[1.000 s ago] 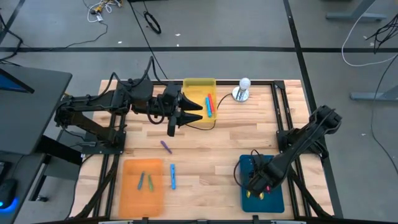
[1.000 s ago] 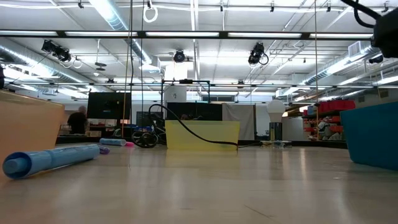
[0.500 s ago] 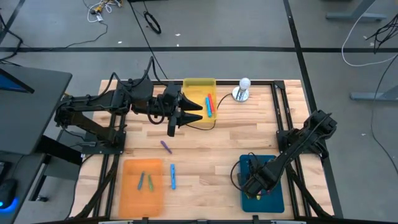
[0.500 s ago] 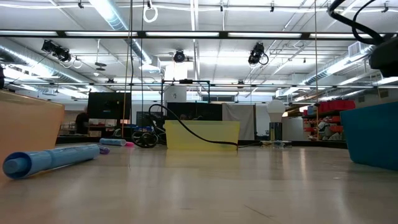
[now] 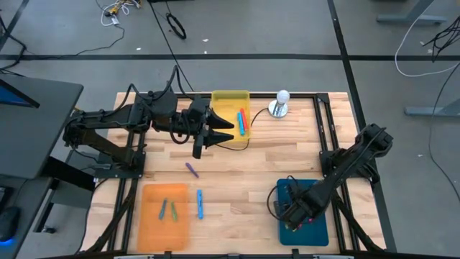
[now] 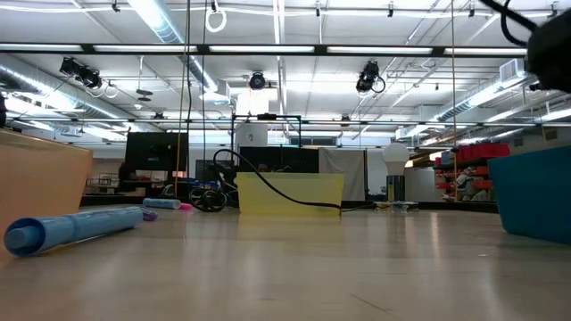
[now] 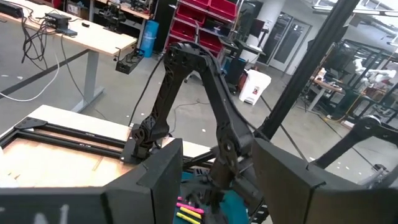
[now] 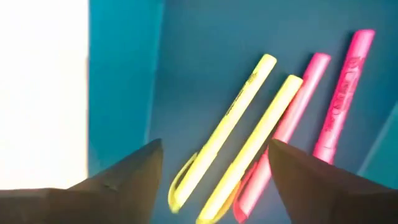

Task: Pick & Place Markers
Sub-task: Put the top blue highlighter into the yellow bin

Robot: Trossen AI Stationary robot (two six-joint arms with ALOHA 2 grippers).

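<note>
Teal walls of the tray (image 8: pixel 118 74) frame the right gripper (image 8: pixel 214 177), which hangs inside it with its fingers spread and empty above two yellow markers (image 8: pixel 249 134) and two pink ones (image 8: pixel 339 99) lying side by side on the floor. To pick cleanly, it should straddle one yellow marker only, squarely across its barrel. The left gripper (image 5: pixel 208 133) waits, parted and empty, beside the yellow tray (image 5: pixel 224 108). A purple marker (image 5: pixel 192 169) and a blue marker (image 5: pixel 200 204) lie loose on the wood near the orange tray (image 5: pixel 152 219).
</note>
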